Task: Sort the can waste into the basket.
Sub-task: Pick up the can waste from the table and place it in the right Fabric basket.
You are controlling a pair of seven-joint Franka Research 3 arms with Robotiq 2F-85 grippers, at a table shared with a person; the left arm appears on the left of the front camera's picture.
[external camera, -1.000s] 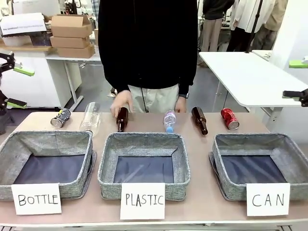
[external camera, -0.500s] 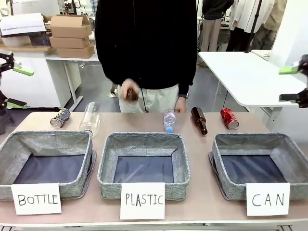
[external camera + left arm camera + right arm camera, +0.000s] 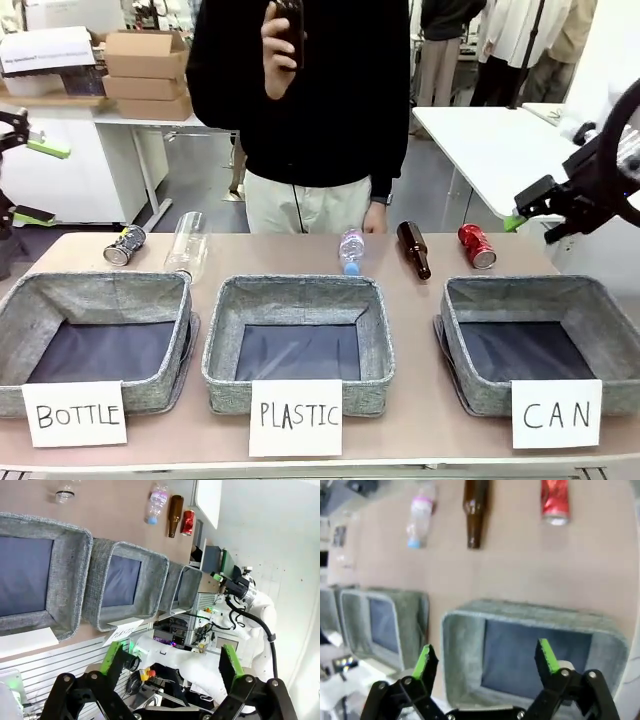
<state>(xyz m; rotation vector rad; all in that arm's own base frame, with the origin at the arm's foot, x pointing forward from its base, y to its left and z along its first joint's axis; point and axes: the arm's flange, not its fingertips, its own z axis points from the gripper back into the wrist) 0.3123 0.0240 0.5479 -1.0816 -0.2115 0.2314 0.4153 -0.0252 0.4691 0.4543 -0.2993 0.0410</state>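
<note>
Leftmost, the left gripper (image 3: 170, 654) gapes wide, holding nothing. The dark can (image 3: 125, 244) lies behind the BOTTLE basket (image 3: 100, 283), the red can (image 3: 477, 246) behind the CAN basket (image 3: 520, 287). The right gripper (image 3: 485, 657) hovers above, spread and empty.

The robot's right hand (image 3: 485, 654) hangs raised at the right side, jaws spread wide. Its left hand (image 3: 170, 652) sits far left, jaws likewise parted.

The red can (image 3: 477, 246) and the dark can (image 3: 125, 244) are glossy, dented metal. The basket (image 3: 520, 288) is rough grey woven cloth with a smooth dark lining (image 3: 520, 352); its sign (image 3: 556, 413) is matt white paper.
</note>
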